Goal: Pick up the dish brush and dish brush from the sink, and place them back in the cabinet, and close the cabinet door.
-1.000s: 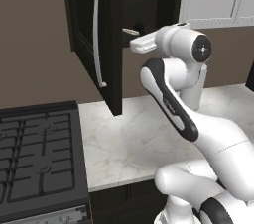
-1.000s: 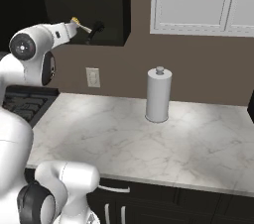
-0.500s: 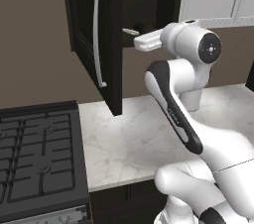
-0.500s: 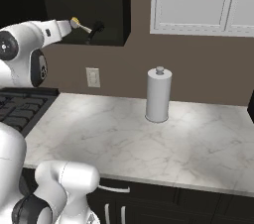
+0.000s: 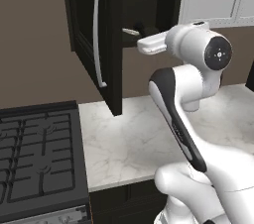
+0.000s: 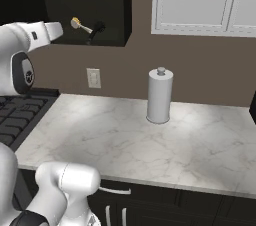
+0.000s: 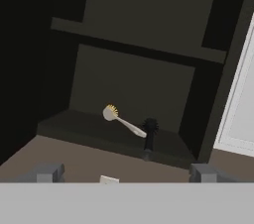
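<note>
Both dish brushes lie on the bottom shelf of the black cabinet (image 7: 134, 84). The cream-headed brush (image 7: 111, 113) points its pale handle toward the all-black brush (image 7: 150, 131), which lies beside it. From the right base, the cream brush (image 6: 76, 22) and the black brush (image 6: 97, 29) sit at the shelf's front. My gripper (image 7: 125, 173) is open and holds nothing, a short way out in front of the shelf. The cabinet door (image 5: 82, 29) stands wide open, its silver bar handle (image 5: 97, 39) left of my hand. The sink is out of view.
A paper towel roll (image 6: 160, 95) stands on the marble counter (image 6: 150, 140) against the wall. A wall outlet (image 6: 93, 77) sits below the cabinet. The black stove (image 5: 34, 163) lies to the left. White wall cabinets (image 6: 200, 0) adjoin on the right.
My hand has drawn back a little from the shelf and the arm's elbow has swung to the right. Both brushes stay where they were, and the door has not moved.
</note>
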Motion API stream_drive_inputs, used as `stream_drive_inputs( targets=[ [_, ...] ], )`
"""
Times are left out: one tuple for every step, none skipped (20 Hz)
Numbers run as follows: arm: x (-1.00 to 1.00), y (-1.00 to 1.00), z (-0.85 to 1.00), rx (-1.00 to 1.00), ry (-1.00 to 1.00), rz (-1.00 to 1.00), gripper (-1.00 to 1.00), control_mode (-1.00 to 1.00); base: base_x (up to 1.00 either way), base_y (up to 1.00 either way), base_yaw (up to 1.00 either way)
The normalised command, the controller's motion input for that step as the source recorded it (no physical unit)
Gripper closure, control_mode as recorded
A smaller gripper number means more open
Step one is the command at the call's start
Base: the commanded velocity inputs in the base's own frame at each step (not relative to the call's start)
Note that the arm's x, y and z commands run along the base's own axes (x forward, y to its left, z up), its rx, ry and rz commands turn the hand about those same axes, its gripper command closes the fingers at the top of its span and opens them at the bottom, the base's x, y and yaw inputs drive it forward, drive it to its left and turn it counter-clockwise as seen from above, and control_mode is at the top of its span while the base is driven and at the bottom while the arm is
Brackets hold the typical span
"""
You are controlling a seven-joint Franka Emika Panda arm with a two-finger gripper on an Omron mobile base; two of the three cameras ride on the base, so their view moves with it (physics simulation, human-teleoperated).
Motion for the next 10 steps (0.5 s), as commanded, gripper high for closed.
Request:
stream_drive_inputs(
  targets=[
    [-0.37,0.00,0.00,0.00,0.00,-0.03,-1.00,-1.00,0.00,0.00,0.00],
    [-0.36,0.00,0.00,0.00,0.00,-0.03,-1.00,-1.00,0.00,0.00,0.00],
    [-0.36,0.00,0.00,0.00,0.00,-0.01,-1.00,-1.00,0.00,0.00,0.00],
    [-0.29,0.00,0.00,0.00,0.00,0.00,-1.00,-1.00,0.00,0.00,0.00],
    [-0.24,0.00,0.00,0.00,0.00,0.00,-1.00,-1.00,0.00,0.00,0.00],
    [-0.24,0.00,0.00,0.00,0.00,0.00,-1.00,-1.00,0.00,0.00,0.00],
    [-0.26,0.00,0.00,0.00,0.00,0.00,-1.00,-1.00,0.00,0.00,0.00],
    [-0.30,0.00,0.00,0.00,0.00,0.00,-1.00,-1.00,0.00,0.00,0.00],
    [-0.30,0.00,0.00,0.00,0.00,0.00,-1.00,-1.00,0.00,0.00,0.00],
    [-0.31,0.00,0.00,0.00,0.00,0.00,-1.00,-1.00,0.00,0.00,0.00]
  ],
)
